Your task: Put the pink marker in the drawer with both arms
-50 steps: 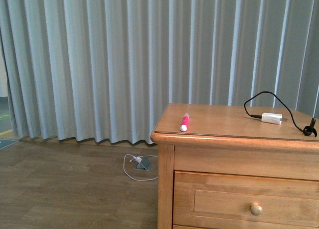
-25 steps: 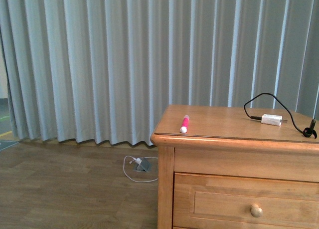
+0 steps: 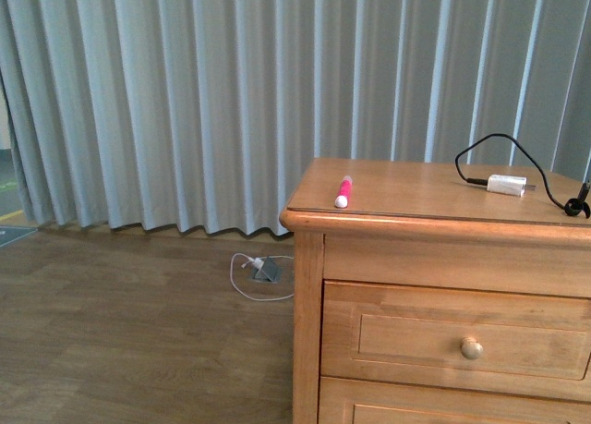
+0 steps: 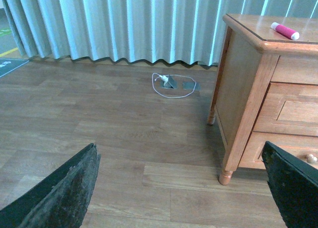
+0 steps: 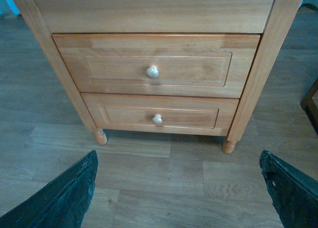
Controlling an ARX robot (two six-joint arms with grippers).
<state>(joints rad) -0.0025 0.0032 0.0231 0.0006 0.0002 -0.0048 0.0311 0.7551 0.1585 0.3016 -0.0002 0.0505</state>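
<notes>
Cabinet (image 3: 443, 258) sits higher in the front view now, drawer (image 3: 406, 341) more exposed. Right gripper (image 5: 176, 188) faces its knob (image 5: 152, 72), seemingly to pull; left gripper (image 4: 179, 188) faces floor beside cabinet (both jaws apart, empty).

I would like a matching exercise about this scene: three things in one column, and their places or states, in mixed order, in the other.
Column one:
1. pink marker
2. upper drawer
3. white plug adapter

Column two:
A. shut
B. on the right part of the cabinet top
C. near the cabinet top's left front edge

Pairs: 1-C, 2-A, 3-B.
</notes>
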